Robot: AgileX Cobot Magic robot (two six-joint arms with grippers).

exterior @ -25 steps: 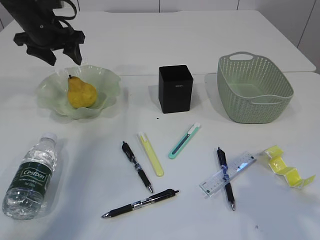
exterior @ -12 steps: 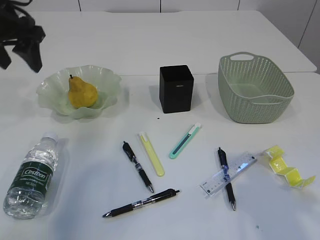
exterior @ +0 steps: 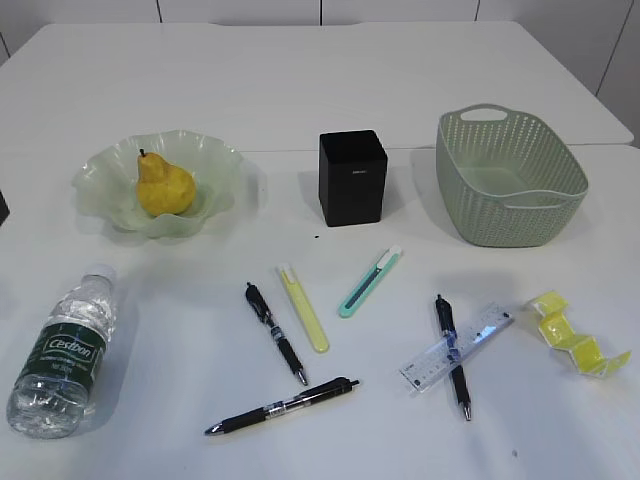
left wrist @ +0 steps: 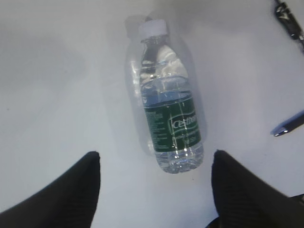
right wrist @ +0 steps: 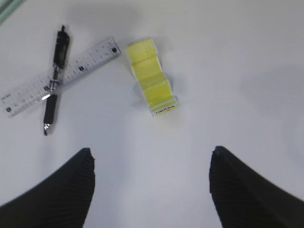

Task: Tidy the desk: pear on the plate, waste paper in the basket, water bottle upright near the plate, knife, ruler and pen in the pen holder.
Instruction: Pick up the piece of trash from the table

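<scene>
On the tabletop (exterior: 330,90), front-left: water bottle (exterior: 62,352) lies on its side, cap toward the plate (exterior: 222,165), well apart from it.
Done already: pear (exterior: 163,186) sits on the plate.
Left jaws (left wrist: 154,190): open, empty, hanging above the bottle's base end; you straddle it here.
Right jaws (right wrist: 152,185): open, empty, above the yellow waste paper (right wrist: 151,84).
Bottle handling: full-looking, so some weight; smooth, round, likely rolls and slips. Take it across the labelled middle.
Paper handling: light, crushable; pinch anywhere.
Nearby: ruler (right wrist: 57,75) with a pen (right wrist: 54,78) crossed over it, just beside the paper; basket (exterior: 508,176) behind.
In the way: nothing near the bottle.
</scene>
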